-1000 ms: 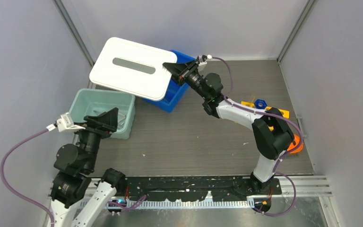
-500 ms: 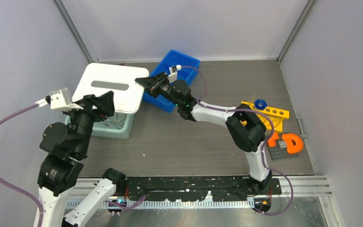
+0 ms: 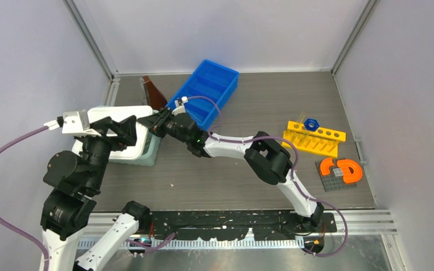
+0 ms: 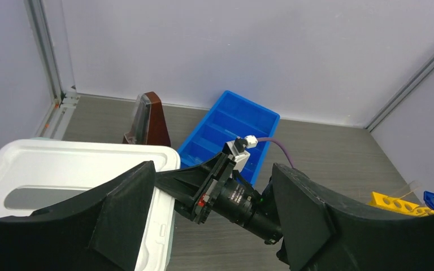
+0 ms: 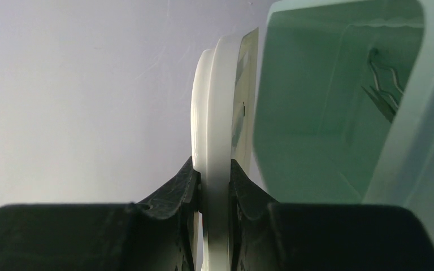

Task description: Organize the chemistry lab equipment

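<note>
While clamping white lid [image 3: 142,141] by its edge in right end effector [image 3: 153,123], over pale green bin [image 3: 150,153] at left of counter [image 3: 231,180]: looks like lid-closing step. Holding left end effector [image 3: 122,131] wide open, empty, above lid. Next, likely: level, press flush, release.

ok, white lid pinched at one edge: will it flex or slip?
Probably stiff: the white lid shows a straight rim, no sag beyond the right gripper. Likely light, since one edge pinch holds it. Smooth rim could pivot or slip if it knocks the teal bin.
</note>
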`<state>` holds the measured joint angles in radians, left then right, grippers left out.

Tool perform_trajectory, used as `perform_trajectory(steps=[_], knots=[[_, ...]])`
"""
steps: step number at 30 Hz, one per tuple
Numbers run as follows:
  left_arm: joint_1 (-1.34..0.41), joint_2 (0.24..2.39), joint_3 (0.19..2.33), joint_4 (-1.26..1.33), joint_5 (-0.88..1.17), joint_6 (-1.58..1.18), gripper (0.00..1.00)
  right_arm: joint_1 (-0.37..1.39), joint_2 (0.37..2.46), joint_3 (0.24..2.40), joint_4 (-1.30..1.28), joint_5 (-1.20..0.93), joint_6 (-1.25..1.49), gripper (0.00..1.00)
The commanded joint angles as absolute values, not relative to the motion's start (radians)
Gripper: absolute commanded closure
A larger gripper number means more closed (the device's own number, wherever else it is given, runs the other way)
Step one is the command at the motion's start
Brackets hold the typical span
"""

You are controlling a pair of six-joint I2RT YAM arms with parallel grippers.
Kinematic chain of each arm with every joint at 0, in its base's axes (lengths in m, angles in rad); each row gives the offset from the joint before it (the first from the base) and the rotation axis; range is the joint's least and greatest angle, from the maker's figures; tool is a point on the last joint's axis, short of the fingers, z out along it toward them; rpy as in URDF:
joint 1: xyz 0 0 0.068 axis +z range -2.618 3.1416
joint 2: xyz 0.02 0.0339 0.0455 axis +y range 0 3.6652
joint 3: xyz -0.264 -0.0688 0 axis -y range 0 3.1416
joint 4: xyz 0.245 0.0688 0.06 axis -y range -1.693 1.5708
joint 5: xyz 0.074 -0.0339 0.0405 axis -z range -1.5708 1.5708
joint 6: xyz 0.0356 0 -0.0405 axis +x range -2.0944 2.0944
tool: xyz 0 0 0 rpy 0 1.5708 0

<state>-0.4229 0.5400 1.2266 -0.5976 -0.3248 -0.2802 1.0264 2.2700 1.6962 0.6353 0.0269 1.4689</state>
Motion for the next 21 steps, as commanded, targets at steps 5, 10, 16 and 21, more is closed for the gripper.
perform_trajectory(steps=[5,10,16,21], knots=[[-0.423,0.517,1.203,-0.603,-0.349,-0.218,0.20,1.014,2.274,1.742,0.664,0.105,1.461,0.99],[-0.423,0.535,1.199,-0.612,-0.337,-0.218,0.20,1.003,2.275,1.735,0.671,0.114,1.466,0.99],[-0.423,0.548,1.181,-0.611,-0.348,-0.215,0.19,0.988,2.274,1.726,0.675,0.092,1.489,0.99],[-0.423,0.583,1.140,-0.598,-0.370,-0.215,0.18,0.983,2.272,1.704,0.687,0.094,1.497,0.99]])
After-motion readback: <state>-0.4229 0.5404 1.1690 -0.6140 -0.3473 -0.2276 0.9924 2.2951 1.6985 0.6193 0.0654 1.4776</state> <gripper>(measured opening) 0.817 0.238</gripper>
